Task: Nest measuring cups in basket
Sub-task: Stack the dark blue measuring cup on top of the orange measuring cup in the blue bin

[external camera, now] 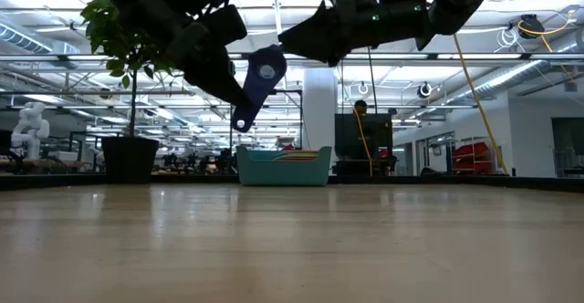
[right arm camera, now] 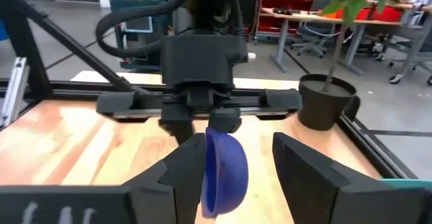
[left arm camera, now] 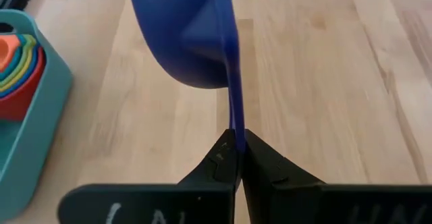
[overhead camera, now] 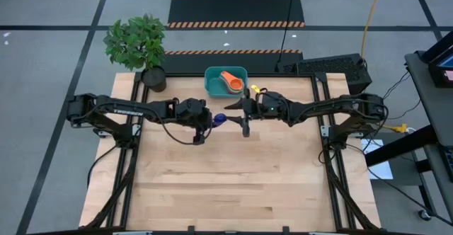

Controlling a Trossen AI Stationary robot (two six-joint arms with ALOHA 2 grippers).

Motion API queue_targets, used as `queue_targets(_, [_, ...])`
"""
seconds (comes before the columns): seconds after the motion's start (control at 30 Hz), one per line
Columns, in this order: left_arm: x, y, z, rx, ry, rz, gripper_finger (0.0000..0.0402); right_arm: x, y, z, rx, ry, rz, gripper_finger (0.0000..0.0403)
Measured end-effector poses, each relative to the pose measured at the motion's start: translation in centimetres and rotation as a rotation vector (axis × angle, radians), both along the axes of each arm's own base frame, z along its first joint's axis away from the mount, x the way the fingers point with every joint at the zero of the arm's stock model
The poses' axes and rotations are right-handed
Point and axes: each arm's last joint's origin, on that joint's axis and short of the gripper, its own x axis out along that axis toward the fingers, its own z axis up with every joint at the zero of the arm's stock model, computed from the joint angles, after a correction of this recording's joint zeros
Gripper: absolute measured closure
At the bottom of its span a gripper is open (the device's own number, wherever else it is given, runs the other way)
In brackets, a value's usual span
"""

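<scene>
The left gripper (left arm camera: 236,158) is clenching its dark fingers (left arm camera: 216,166) on the thin flat handle of the dark blue measuring cup (left arm camera: 185,38), a smooth, round plastic scoop hanging in the air above the tabletop (overhead camera: 226,178), near the middle of its far edge. The right gripper (right arm camera: 260,177) is facing it with its fingers (right arm camera: 185,166) parted on either side of the cup's bowl; they appear released, though contact on one side is hard to judge. Beyond them, the teal basket (overhead camera: 214,85), a rounded rectangular plastic tub, is sitting at the far edge, holding a nested stack of cups (overhead camera: 231,83) with the orange one innermost. A leafy plant in a black pot (overhead camera: 153,78) is standing toward the far left corner.
</scene>
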Motion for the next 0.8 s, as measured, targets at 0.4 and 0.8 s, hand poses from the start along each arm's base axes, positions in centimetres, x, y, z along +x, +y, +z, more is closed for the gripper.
queue_targets(0.4, [-0.1, 0.0, -0.1, -0.007, 0.009, 0.015, 0.0394, -0.1, -0.2, 0.0, 0.072, 0.008, 0.077, 0.0285])
queue_targets(0.8, [-0.1, 0.0, -0.1, -0.008, 0.018, 0.015, 0.0397, 1.2, -0.4, -1.1, 0.073, 0.007, 0.077, 0.0281])
